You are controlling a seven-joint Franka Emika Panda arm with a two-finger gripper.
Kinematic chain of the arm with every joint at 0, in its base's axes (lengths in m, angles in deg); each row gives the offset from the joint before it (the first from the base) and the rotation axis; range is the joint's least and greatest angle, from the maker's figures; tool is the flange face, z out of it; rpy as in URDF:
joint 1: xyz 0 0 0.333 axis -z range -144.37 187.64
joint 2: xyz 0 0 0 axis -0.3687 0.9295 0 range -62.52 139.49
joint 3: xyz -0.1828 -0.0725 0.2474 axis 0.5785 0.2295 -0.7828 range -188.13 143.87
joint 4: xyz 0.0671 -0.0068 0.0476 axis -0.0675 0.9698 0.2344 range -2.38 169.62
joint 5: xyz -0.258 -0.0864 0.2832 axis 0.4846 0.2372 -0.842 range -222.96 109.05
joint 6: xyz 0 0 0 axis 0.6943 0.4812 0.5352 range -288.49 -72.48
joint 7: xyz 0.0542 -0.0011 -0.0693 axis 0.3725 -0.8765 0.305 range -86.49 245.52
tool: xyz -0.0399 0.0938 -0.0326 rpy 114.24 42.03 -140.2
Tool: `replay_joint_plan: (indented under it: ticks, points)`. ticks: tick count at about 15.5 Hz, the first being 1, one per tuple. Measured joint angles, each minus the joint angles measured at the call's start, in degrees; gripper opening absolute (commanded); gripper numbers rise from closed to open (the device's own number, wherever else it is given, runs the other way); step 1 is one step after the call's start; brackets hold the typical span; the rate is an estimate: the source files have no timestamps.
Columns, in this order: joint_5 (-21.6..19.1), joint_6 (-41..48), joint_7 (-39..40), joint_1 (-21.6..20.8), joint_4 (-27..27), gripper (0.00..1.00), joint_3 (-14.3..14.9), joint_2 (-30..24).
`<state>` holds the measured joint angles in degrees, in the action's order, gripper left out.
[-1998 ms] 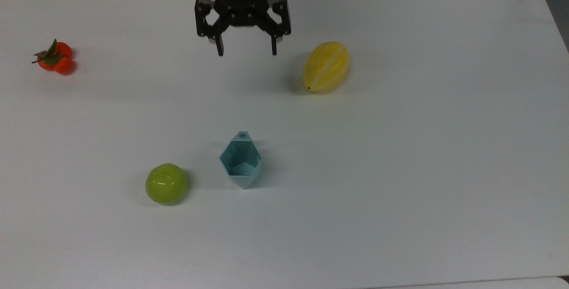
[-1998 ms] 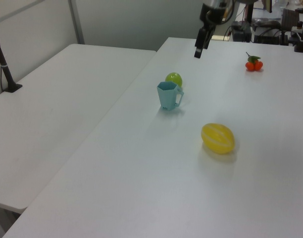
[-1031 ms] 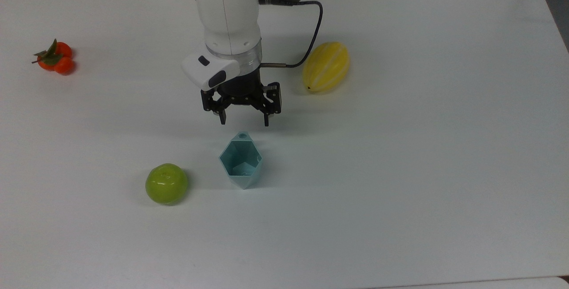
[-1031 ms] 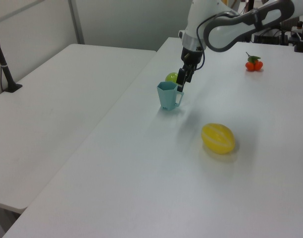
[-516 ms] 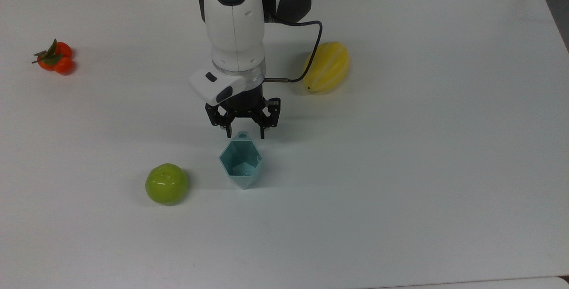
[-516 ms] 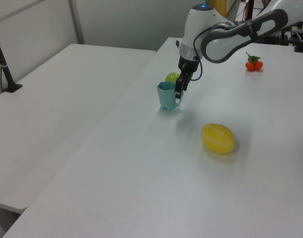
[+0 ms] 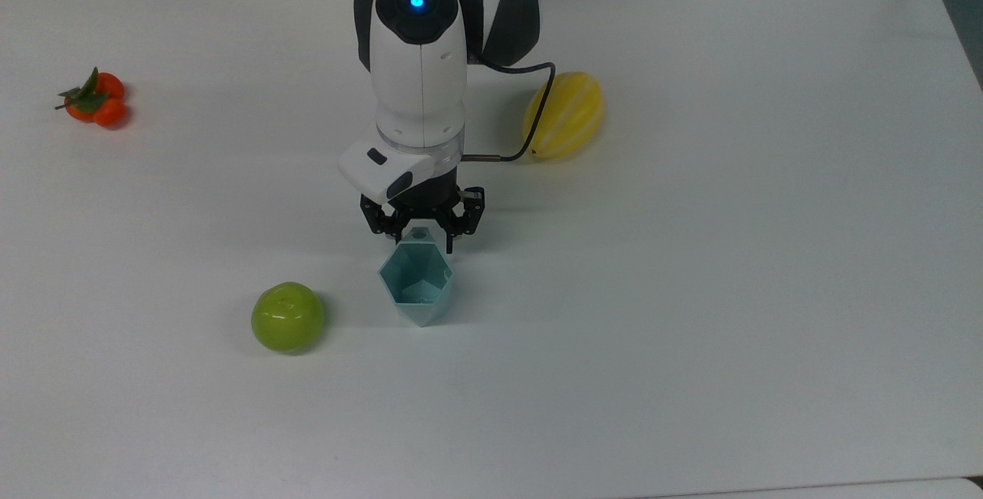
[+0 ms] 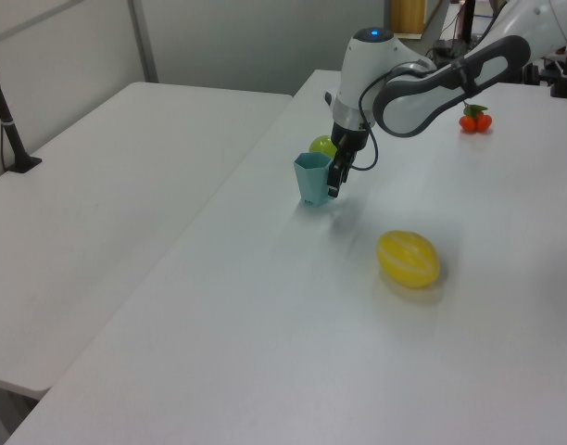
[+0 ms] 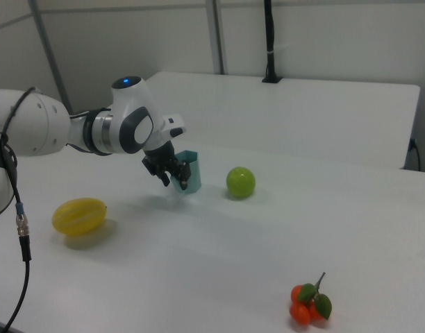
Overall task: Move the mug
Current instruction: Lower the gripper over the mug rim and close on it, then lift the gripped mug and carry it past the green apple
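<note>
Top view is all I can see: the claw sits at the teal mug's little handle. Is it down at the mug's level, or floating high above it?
Observer: In the left view the gripper is low, beside the mug, with its fingertips below the rim.
Operator: Is the mug standing straight?
Observer: Yes. The left view shows it upright on the table, wider at the rim than at the base.
Operator: Is there anything past my table's edge?
Observer: The right view shows a second white table behind it, with a black post standing on it.
</note>
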<state>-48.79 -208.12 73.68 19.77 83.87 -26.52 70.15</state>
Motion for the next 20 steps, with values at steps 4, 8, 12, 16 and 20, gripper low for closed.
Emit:
replay_joint_plan:
  ticks: [4, 8, 12, 16, 20]
  points:
    - [0.1, -2.78, -0.01, 0.01, 0.0, 0.54, 0.17, 1.19]
    - [1.03, -3.39, -0.05, 0.01, -0.02, 0.17, 0.36, 1.67]
    - [1.71, -3.51, -0.11, 0.0, -0.08, 0.03, 0.36, 1.75]
    - [2.53, -3.52, -0.11, -0.01, -0.12, 0.03, 0.36, 1.78]
    - [2.54, -3.52, -0.11, -0.01, -0.14, 0.03, 0.36, 1.78]
